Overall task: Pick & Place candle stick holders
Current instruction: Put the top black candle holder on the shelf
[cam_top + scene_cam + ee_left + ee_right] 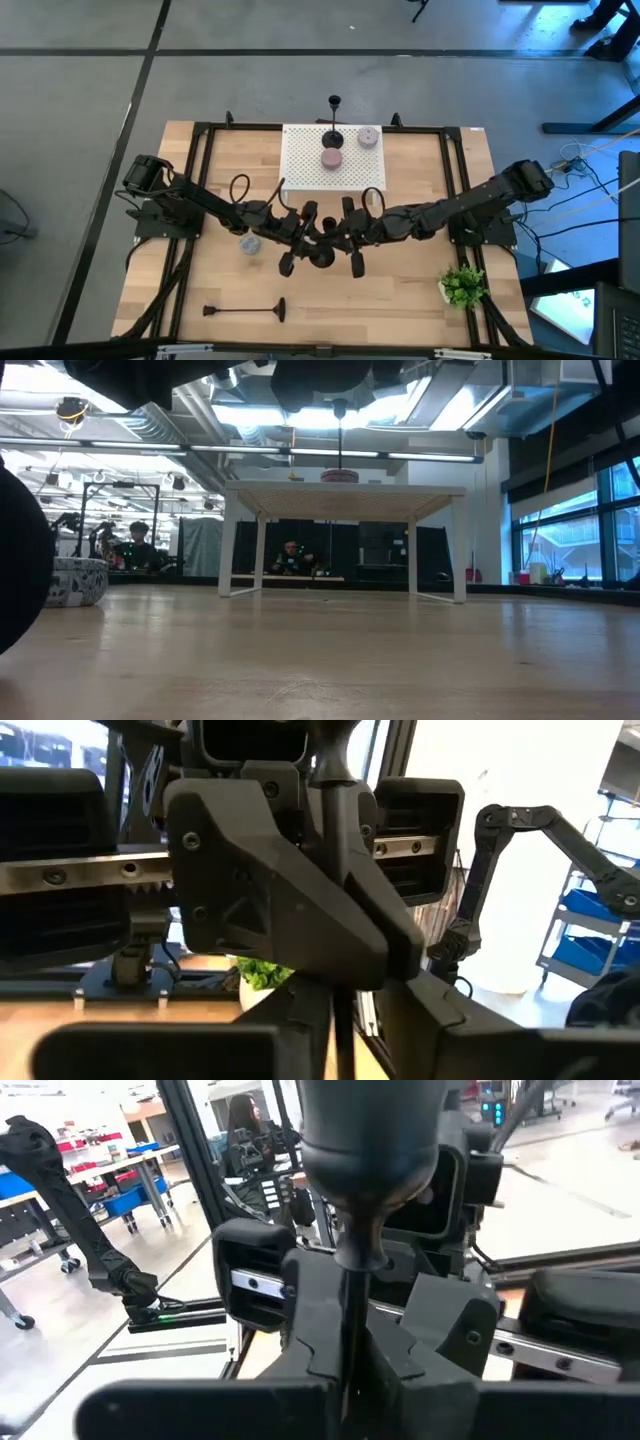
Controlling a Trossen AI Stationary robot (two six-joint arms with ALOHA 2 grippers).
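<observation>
My two grippers meet head-on over the middle of the table, my left gripper [305,240] and my right gripper [345,238]. Both are at one black candle stick holder [322,257]. Its candle cup is up and its thin stem [350,1310] runs down between the fingers. A second holder [333,120] stands upright on the white perforated platform [300,170]. A third holder [245,311] lies on its side near the table's front edge. My left gripper comes level from the table's left and has the holder's thin stem [341,1030] between its two fingers, which lie across the stem. The contact itself is hidden behind the right gripper. The holder is upright with its base down, clear of the table. My right gripper comes level from the table's right and pinches the stem [350,1345] below the candle cup between its two fingers, which lie across it. The holder stands upright in the hold, base down, lifted clear of the table.
A pink round piece [332,158] and a lilac one [368,137] sit on the platform. A small blue-and-white bowl [250,243] sits under my left arm. A green plant [462,285] stands at the front right. A black frame borders the table.
</observation>
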